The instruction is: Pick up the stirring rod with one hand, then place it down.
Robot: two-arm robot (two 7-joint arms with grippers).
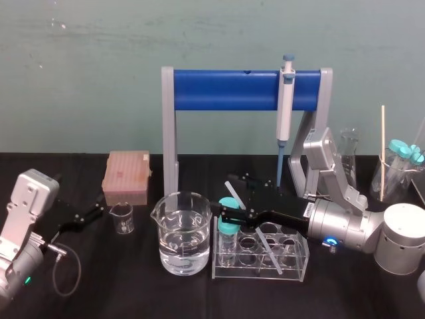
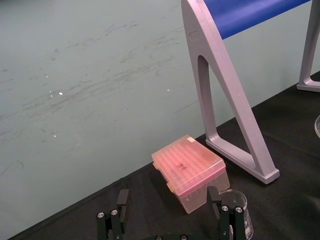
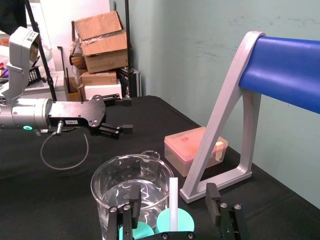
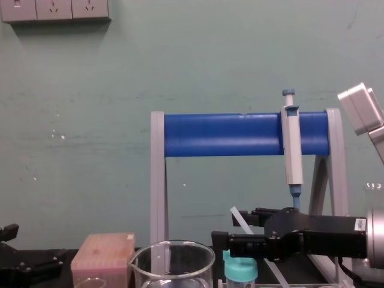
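Over to the right claw [image 3: 172,196] first: reaches in from the right edge of the surface [image 1: 199,292] and hangs above the clear rack [image 1: 292,269] near the front middle. Stands wide open, one finger [image 3: 213,197] to each side of the stirring rod [image 1: 271,252], touching it nowhere in the right wrist view.

Now the stirring rod itself: leans at a tilt, crosses the top of the rack down toward the rack's front corner on the right-edge side, and pokes up at the other end between the open fingers, above the teal-capped vials [image 1: 229,227]. Hard to tell what exactly props it.

Then the large beaker [image 1: 182,232]: sits just beside the rack on the left-edge side, part full of clear liquid.

Behind, toward the back edge: the blue-and-grey stand [image 1: 226,90], carrying the pipette [image 1: 285,106] upright, tip down.

And the left claw [image 3: 126,115]: hovers open near the left edge, low over the surface, close by the small beaker [image 1: 121,218] and the pink tip box [image 1: 126,176].
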